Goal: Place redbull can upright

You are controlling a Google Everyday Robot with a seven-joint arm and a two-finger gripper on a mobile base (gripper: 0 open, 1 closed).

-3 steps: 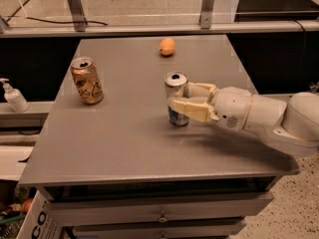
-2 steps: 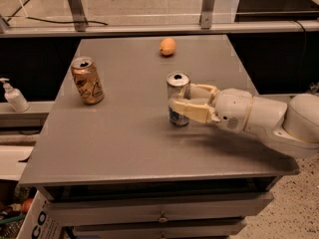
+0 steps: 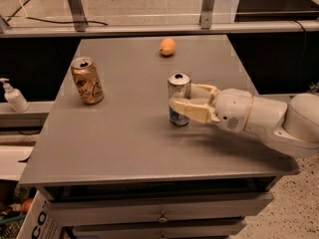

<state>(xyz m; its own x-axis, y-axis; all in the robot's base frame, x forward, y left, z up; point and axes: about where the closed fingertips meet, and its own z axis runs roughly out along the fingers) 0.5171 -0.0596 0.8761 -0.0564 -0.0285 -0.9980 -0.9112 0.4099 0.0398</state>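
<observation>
Slim silver redbull can [image 3: 178, 85], cream pincer [image 3: 181, 100] releasing it

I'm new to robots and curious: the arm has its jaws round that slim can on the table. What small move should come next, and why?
Probably open the gripper wider and let go: the silver can already stands upright on the table, with the gripper opening round it.

The redbull can [image 3: 178, 85] stands on the table [image 3: 124, 148], hand [image 3: 182, 101] opening around it from the right.

Slim silver-and-blue redbull can [image 3: 177, 89], upright near the table [image 3: 124, 148] centre, between the opening jaws.
</observation>
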